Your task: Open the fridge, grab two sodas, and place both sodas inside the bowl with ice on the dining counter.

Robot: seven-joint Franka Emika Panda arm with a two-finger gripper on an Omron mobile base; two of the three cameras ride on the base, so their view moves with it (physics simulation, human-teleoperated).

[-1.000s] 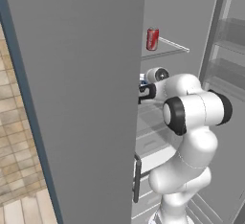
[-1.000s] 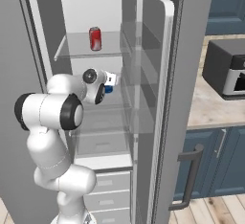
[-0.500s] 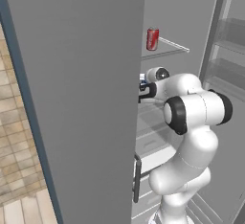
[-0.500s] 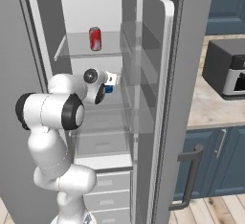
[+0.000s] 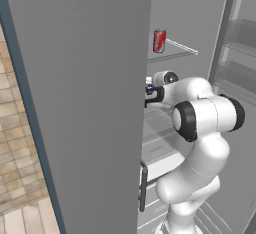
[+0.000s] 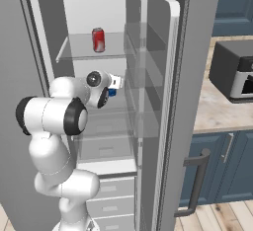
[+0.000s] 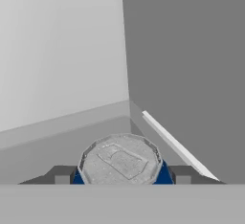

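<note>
Inside the fridge (image 6: 163,52), the gripper (image 7: 122,179) has just drawn its fingers in against the blue can (image 7: 120,163), which sits between them, so the first soda looks gripped and ready to lift out, the red can (image 6: 98,39) waiting on the shelf above.

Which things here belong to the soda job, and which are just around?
Job:
- fridge, door open
- red can, upright on the upper glass shelf
- blue can, between the gripper fingers, which are closed on it

Just around:
- toaster oven on the back counter
- blue cabinets
- wood floor
</note>
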